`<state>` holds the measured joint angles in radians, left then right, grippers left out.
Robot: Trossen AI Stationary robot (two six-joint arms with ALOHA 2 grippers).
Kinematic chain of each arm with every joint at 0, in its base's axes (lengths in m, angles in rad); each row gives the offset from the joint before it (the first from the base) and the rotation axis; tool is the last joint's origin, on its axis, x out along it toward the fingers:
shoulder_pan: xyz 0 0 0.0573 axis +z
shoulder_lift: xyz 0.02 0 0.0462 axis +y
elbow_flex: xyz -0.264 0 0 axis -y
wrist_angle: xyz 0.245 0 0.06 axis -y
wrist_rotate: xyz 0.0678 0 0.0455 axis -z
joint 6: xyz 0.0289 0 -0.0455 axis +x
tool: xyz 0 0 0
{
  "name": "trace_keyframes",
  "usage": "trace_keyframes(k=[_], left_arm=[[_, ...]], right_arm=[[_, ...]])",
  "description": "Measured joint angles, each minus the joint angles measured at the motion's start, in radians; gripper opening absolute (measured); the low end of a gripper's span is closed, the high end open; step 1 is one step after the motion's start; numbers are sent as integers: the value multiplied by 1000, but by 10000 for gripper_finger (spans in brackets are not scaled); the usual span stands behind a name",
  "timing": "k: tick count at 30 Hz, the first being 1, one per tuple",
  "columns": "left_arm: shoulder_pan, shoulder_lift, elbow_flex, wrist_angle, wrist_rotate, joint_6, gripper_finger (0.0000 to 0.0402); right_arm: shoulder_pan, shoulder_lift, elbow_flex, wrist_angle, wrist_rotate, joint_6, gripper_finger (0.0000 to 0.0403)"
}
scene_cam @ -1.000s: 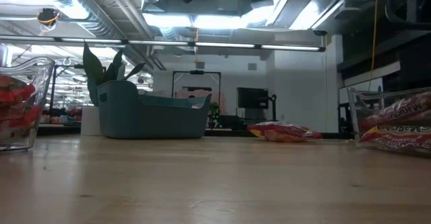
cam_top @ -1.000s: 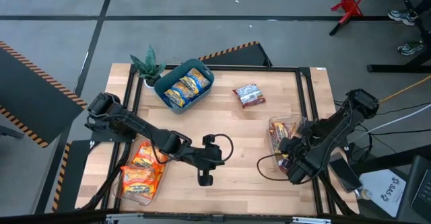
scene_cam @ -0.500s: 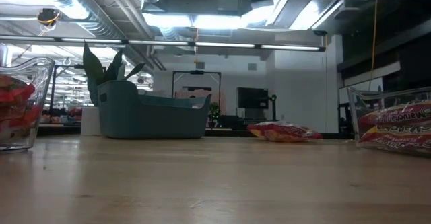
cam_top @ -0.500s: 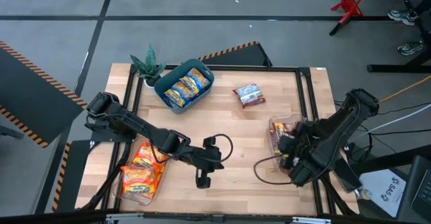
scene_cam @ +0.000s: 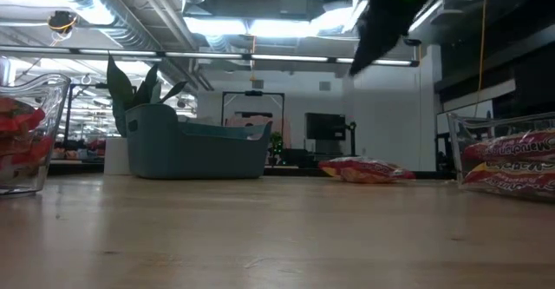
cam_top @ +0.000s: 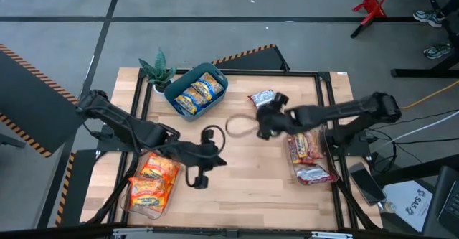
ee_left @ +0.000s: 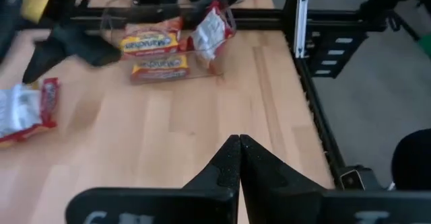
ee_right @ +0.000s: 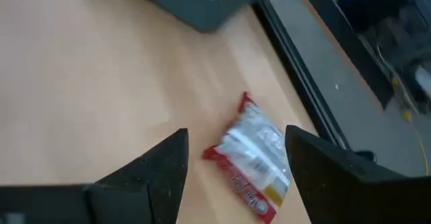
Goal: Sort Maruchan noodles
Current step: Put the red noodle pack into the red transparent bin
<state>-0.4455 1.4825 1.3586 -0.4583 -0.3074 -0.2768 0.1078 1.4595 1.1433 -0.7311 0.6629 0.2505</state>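
- The right gripper is partly open with nothing in it, just beside a red-white noodle pack lying on the table.
- The left gripper is closed tight and empty.

Pale matt wooden table, crinkly glossy packet

You can see a light brown wooden table with a black frame. The bin is teal, and the packets in it are yellow and blue. The lone packet is red and white with a bit of yellow. The packets in the clear tray on the left are orange, yellow and red. The packets in the tray on the right are red and white. Both arms are black. The little plant is green in a white pot. The floor is grey, with orange and black stripes.
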Motion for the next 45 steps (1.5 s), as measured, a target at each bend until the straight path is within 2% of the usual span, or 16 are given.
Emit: trace_keyframes(k=[4, 8, 13, 16, 17, 21, 25, 28, 31, 37, 42, 45], left_arm=[[-25, -16, 0, -66, -52, 0, 0], [-36, -15, 0, -118, -76, -1, 0], [-36, -15, -1, -155, -78, -9, 0], [-36, -15, -1, -158, -80, -9, 0], [-36, -15, -1, -159, -84, -9, 0], [-36, -14, -2, -168, -110, -9, 0], [-35, -14, -2, -183, -127, -10, 0], [-35, -14, -2, -188, -128, -17, 0], [-35, -14, -2, -188, -129, -24, 0], [-35, -14, -2, -189, -130, -27, 0], [-35, -14, -2, -193, -131, -27, 0], [-35, -14, -2, -197, -130, -27, 0]], right_arm=[[-128, 5, -119, 155, -33, -72, 232], [-199, 21, -226, 397, -142, -188, 232], [-216, 116, -227, 460, -204, -298, 237], [-213, 189, -215, 455, -268, -351, 259], [-212, 215, -204, 448, -261, -352, 269], [-214, 280, -164, 363, -117, -308, 304], [-212, 284, -139, 365, -101, -308, 320], [-216, 285, -137, 353, -97, -321, 321], [-238, 290, -137, 356, -158, -314, 320], [-281, 366, -156, 383, -167, -297, 320], [-300, 433, -152, 400, -86, -237, 318], [-300, 439, -152, 405, -25, -195, 293]])
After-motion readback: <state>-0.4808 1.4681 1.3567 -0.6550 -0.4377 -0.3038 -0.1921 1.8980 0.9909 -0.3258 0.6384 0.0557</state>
